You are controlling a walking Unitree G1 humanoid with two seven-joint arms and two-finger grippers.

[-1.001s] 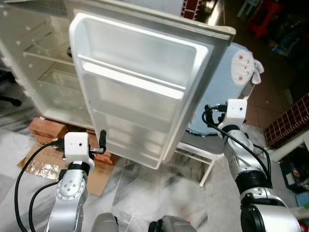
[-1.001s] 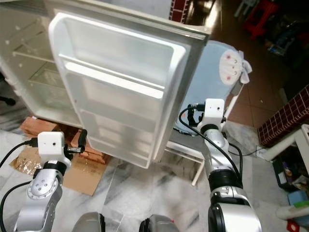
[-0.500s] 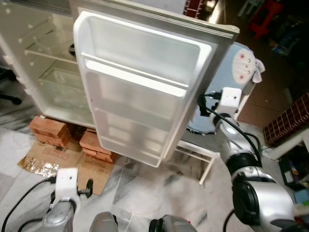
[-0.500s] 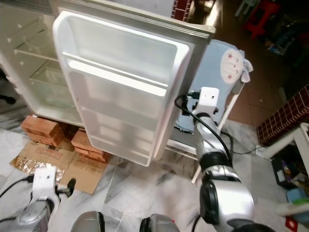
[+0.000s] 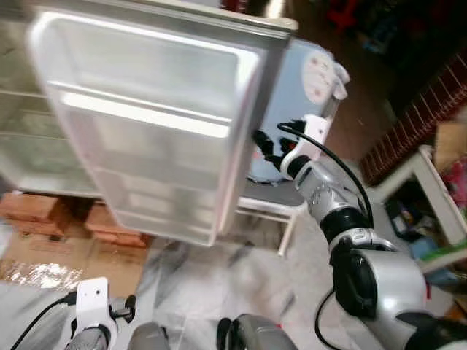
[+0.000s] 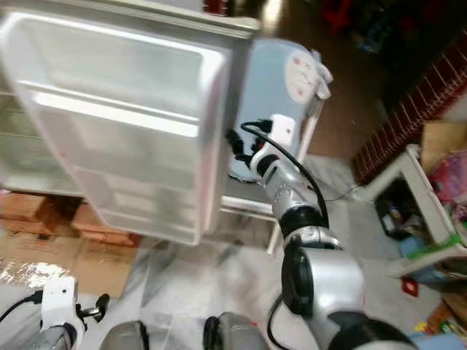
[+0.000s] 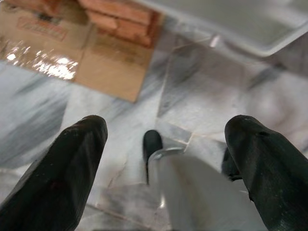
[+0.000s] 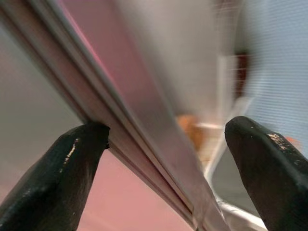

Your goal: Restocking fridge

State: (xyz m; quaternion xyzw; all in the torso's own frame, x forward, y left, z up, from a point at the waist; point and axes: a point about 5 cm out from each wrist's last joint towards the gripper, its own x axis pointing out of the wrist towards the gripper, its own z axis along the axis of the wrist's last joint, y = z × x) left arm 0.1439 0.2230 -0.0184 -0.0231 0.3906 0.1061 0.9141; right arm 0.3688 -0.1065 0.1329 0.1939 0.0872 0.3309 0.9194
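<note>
Fridge door (image 5: 146,138): swung wide open toward the robot, white inner liner facing the head camera; molded door shelves (image 5: 142,117) visible, nothing on them. Sits upper left of the head views.
Fridge cabinet (image 5: 22,146): behind the door at far left; pale interior, blurred.
Door free edge (image 5: 244,131): grey strip running top to bottom, at centre of the head views; the right arm reaches to it.
Right gripper (image 8: 163,159): at the door's free edge, about mid-height. Wrist view shows the edge strip (image 8: 144,130) running between the two black fingers (image 8: 72,168). Fingers spread apart, one on each side of the edge; contact with the edge cannot be told (picture blurred).
Left gripper (image 7: 168,159): low, near the robot's left side, pointed down at the floor. Fingers (image 7: 57,178) released and wide apart, nothing between them.
Left wrist housing (image 5: 93,302): white box at bottom left of the left eye view.
Floor (image 5: 219,277): grey-white marbled tiles.
Bricks (image 5: 44,211): red, under the fridge base.
Cardboard (image 7: 72,53): flattened sheet on the floor just beside the bricks; shiny tape on part of it.
Chair (image 5: 292,124): white frame with light blue cover, directly behind the open door and the right arm.
Image quality: head views motion-blurred.
</note>
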